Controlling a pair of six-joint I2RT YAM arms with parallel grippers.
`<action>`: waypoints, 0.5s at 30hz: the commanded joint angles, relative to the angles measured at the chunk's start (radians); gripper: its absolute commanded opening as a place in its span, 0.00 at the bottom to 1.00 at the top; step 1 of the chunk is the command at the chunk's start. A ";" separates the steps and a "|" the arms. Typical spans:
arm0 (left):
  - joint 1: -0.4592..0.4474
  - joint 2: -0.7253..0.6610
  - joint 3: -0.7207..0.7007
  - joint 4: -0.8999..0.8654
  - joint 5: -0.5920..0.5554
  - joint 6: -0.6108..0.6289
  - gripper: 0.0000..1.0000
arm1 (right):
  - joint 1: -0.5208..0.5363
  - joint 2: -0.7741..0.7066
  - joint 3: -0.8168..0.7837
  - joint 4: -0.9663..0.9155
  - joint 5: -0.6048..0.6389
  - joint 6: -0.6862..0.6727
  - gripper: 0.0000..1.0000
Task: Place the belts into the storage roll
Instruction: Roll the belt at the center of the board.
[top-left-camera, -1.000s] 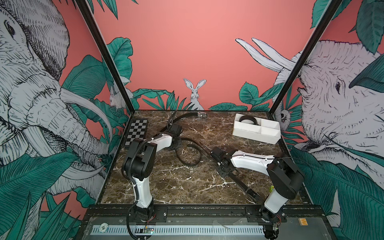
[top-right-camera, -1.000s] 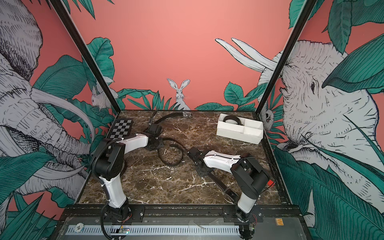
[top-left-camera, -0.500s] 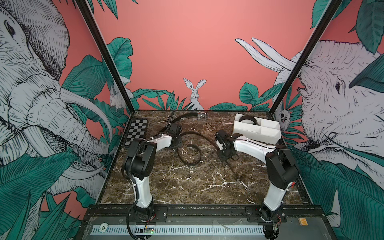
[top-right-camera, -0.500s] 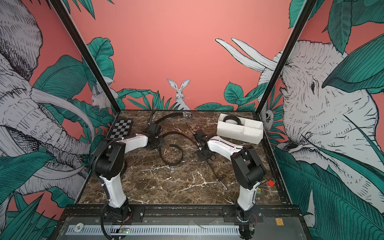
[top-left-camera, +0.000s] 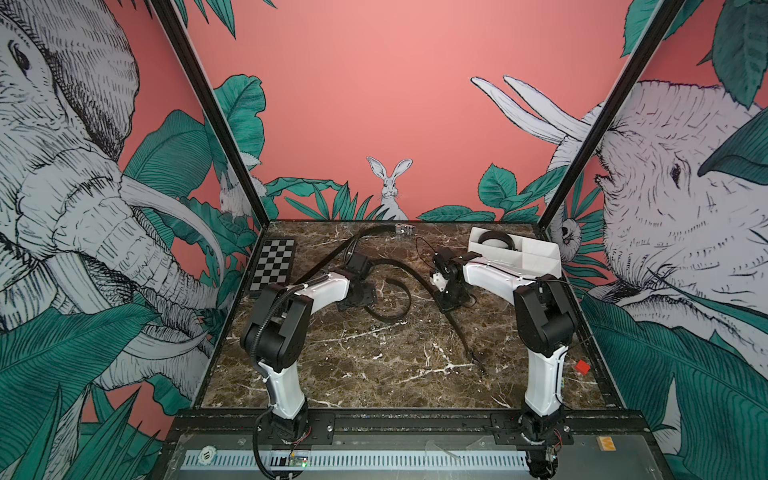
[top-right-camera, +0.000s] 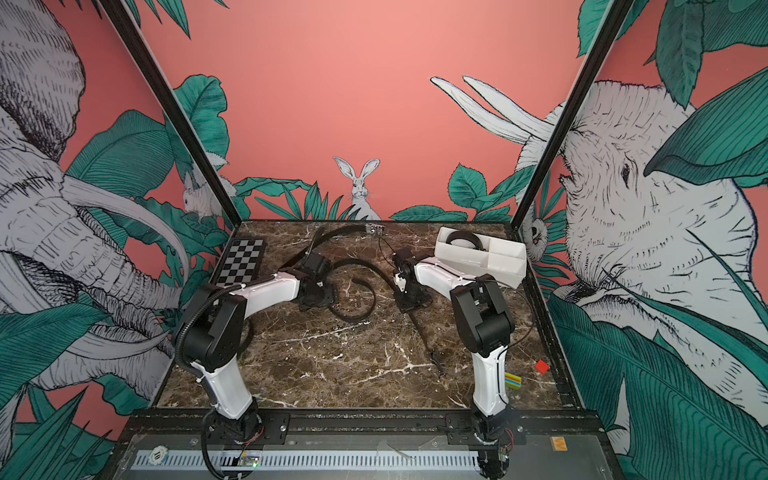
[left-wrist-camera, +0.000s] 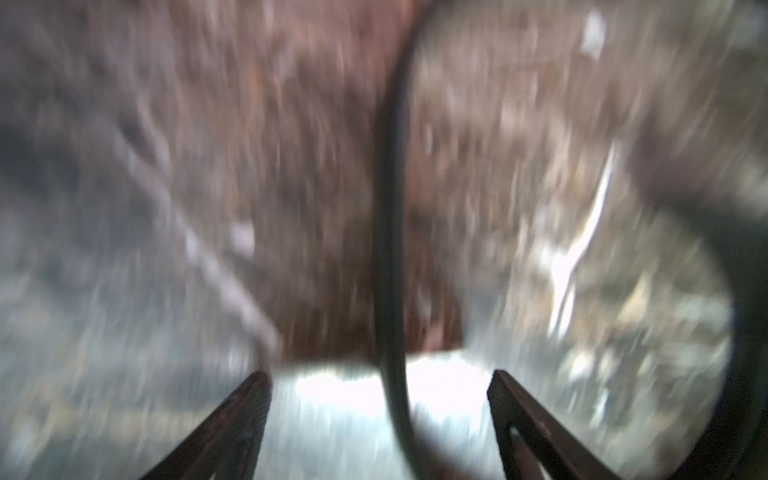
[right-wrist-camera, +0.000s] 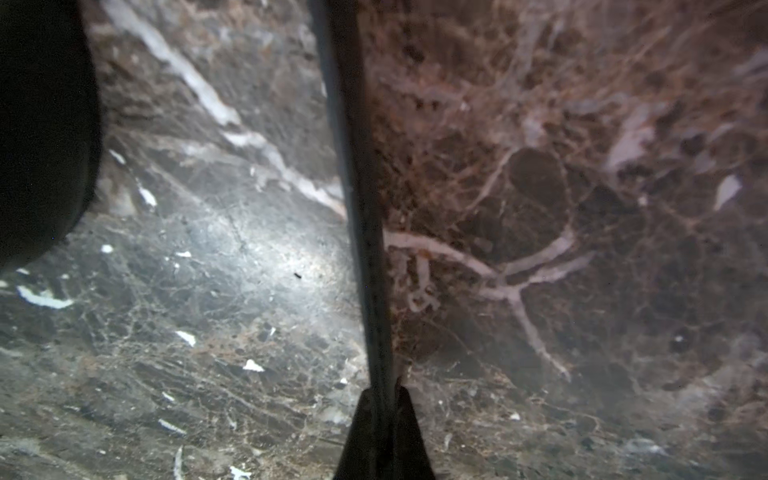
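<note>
Right pincer: the right gripper (right-wrist-camera: 384, 388) is clenching the middle belt (right-wrist-camera: 355, 166) on its thin edge. The right wrist view is showing the fingertips pressed together on it, a detail too small to read in the top views.
Left pincer: the left gripper (left-wrist-camera: 378, 374) is standing released, its fingers (left-wrist-camera: 245, 411) spread wide. The same belt is passing between them, touching neither as far as the blur allows.
Left wrist view: it is smearing with motion, so only the strap and the marble tabletop (left-wrist-camera: 166, 166) are reading.
Top views only: both are showing the storage roll (top-left-camera: 540, 259), the checkered board (top-left-camera: 274, 266) and a red block (top-left-camera: 582, 366). Neither wrist view is catching these.
A top view alone: a striped green-and-yellow block (top-right-camera: 512, 380) is showing just beside the right arm's base.
Storage roll: it is sitting in the far right corner, its long axis running across the table and its right end angling slightly nearer the front.
Coiled belt: the coiled belt (top-left-camera: 494, 239) is lying in the roll's end compartment nearest the table's middle.
Middle belt axis: from the right gripper its tail is running toward the front edge, with the free end lying on the marble. The other way it is arcing left and curling into a loop beside the left gripper.
Back belt: the back belt (top-left-camera: 376, 230) is lying outside the roll, its buckle (top-left-camera: 404, 228) sitting by the back wall. The strap is slanting toward the left front behind the left arm.
</note>
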 joint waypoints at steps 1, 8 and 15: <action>-0.110 -0.110 0.014 -0.114 -0.031 0.134 0.86 | 0.005 -0.004 -0.015 -0.017 -0.037 0.003 0.00; -0.248 -0.093 0.028 -0.048 0.099 0.368 0.82 | -0.012 0.002 -0.011 -0.003 -0.055 0.001 0.00; -0.279 0.057 0.154 -0.020 0.069 0.425 0.79 | -0.020 0.002 -0.029 0.024 -0.080 0.009 0.00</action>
